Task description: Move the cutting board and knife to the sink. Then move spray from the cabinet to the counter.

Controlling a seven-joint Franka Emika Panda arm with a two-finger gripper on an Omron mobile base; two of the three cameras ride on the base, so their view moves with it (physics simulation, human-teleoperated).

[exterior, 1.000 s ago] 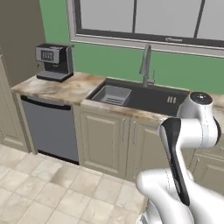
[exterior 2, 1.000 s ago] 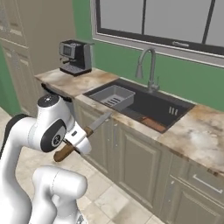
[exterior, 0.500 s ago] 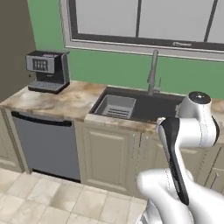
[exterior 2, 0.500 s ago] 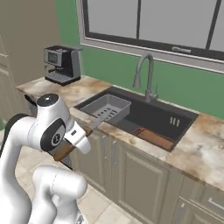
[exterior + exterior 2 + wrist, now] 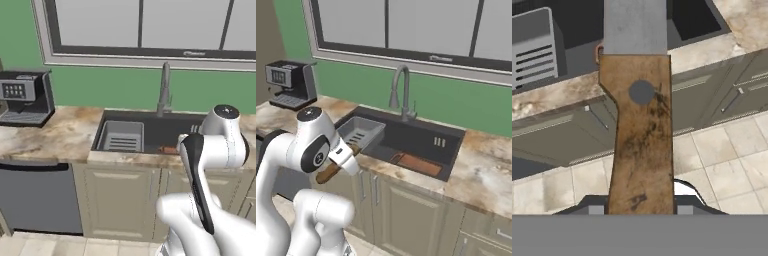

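Observation:
My gripper is shut on the knife. Its brown wooden handle runs up the middle of the hand view and the silver blade points toward the sink. The knife hangs in front of the counter's front edge, above the lower cabinet doors. The reddish-brown cutting board lies in the dark sink basin near its front wall, and a strip of the cutting board peeks out beside my arm. The spray is out of view.
A grey dish rack sits in the sink's left part. The faucet rises behind the basin under the window. A black coffee machine stands on the counter to the left, above a dishwasher. Tiled floor lies below.
The whole picture has shifted: the base has driven along the counter, bringing the sink nearer and more central. The knife has stayed in my gripper, its pose unchanged.

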